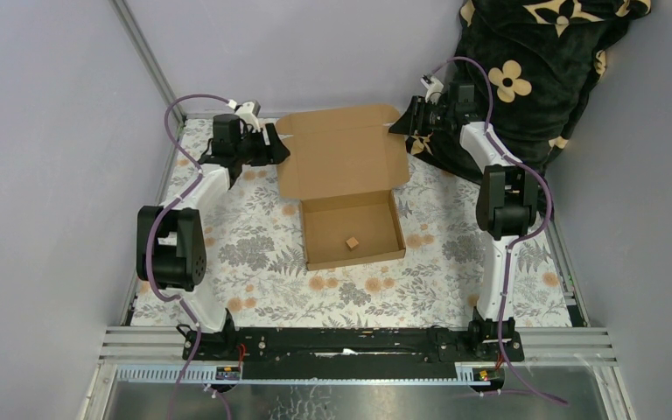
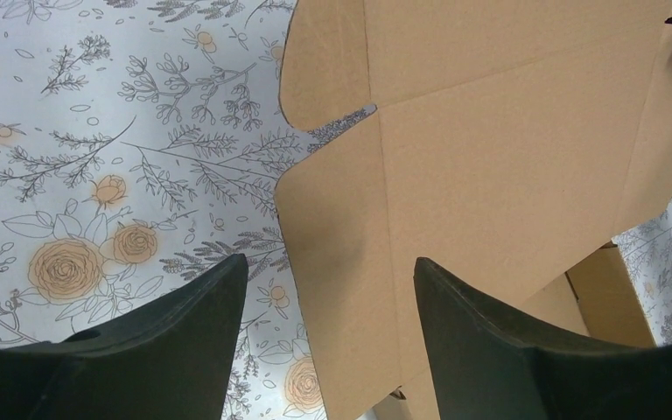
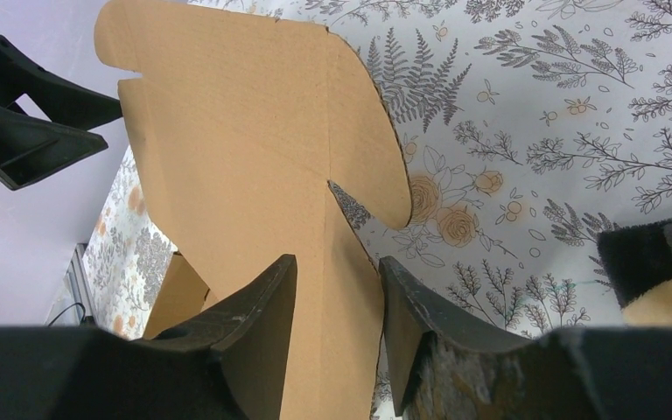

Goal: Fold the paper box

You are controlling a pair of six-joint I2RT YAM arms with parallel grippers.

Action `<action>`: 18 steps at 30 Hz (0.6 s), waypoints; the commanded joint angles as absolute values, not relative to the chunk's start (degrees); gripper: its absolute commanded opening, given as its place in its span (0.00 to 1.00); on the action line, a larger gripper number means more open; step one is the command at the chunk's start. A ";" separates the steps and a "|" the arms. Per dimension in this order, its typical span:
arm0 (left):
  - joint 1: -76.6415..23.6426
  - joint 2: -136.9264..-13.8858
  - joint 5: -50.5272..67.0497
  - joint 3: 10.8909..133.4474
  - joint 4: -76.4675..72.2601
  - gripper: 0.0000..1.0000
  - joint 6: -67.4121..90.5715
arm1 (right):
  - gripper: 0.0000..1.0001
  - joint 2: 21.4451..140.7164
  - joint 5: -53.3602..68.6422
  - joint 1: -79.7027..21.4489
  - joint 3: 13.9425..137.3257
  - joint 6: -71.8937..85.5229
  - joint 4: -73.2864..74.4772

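paper box [image 1: 341, 219] lies open with its lid laid back

top view: the paper box sits at the middle of a floral cloth [image 1: 254, 262], its shallow tray toward 6 o'clock and its lid stretched flat toward 12 o'clock. a small brown cube [image 1: 351, 242] rests on the tray floor. the left gripper [image 1: 273, 144] is at the lid's 9 o'clock edge, the right gripper [image 1: 400, 128] at its 2 o'clock corner. a dark flower-patterned blanket [image 1: 525, 70] is heaped at the cloth's 1 o'clock corner.

left wrist view: the black fingers [image 2: 184, 350] stand wide apart, released, with the lid's side flap reaching between them. cloth shows between the 9 o'clock finger and the cardboard edge.

right wrist view: the fingers [image 3: 254, 306] stand closer together and straddle a narrow strip of the lid's other side flap, below its rounded ear. whether they pinch it or only bracket it cannot be told. the left gripper shows at 10 o'clock beyond the lid, the blanket at 4 o'clock.
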State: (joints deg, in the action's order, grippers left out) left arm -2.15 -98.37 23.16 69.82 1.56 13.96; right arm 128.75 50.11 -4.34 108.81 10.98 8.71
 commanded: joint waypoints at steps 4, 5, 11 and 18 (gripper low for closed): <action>-1.76 -99.23 24.65 72.25 -3.00 0.75 12.96 | 0.45 128.46 52.80 -4.13 111.20 11.42 6.68; -1.76 -99.29 24.69 72.27 -3.19 0.74 13.07 | 0.44 128.39 52.74 -4.12 111.21 11.38 6.77; -1.76 -99.70 24.70 72.48 -4.19 0.70 13.61 | 0.42 128.31 52.65 -4.12 111.06 10.63 7.93; -1.76 -100.65 24.97 73.79 -4.22 0.55 13.66 | 0.40 127.78 52.92 -4.19 110.75 10.39 8.08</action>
State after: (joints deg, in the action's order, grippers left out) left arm -2.15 -99.66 23.68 71.18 -0.56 13.98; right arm 128.75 50.68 -4.34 108.81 10.94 8.45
